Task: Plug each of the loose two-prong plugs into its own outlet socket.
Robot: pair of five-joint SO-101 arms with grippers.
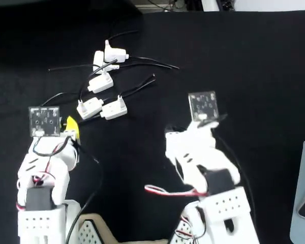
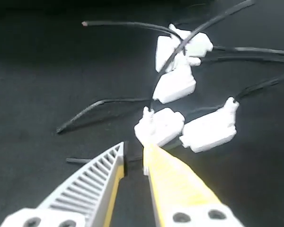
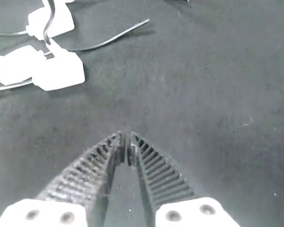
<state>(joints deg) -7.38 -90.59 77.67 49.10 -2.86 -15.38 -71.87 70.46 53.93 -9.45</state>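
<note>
Five white plugs [image 1: 100, 81] with black cords lie bunched together left of centre on a black table [image 1: 254, 61]. The left gripper [image 2: 133, 158] is just short of the nearest plug, jaws barely parted, gripping no plug. The right gripper [image 3: 128, 151] is well apart from them, closed and empty. A grey bin [image 1: 301, 203] is at the right edge; its contents are unclear.

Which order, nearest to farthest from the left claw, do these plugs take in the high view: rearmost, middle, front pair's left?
1. Front pair's left plug, ahead of the left claw.
2. Middle plug, farther back.
3. Rearmost plug, far end.
</note>
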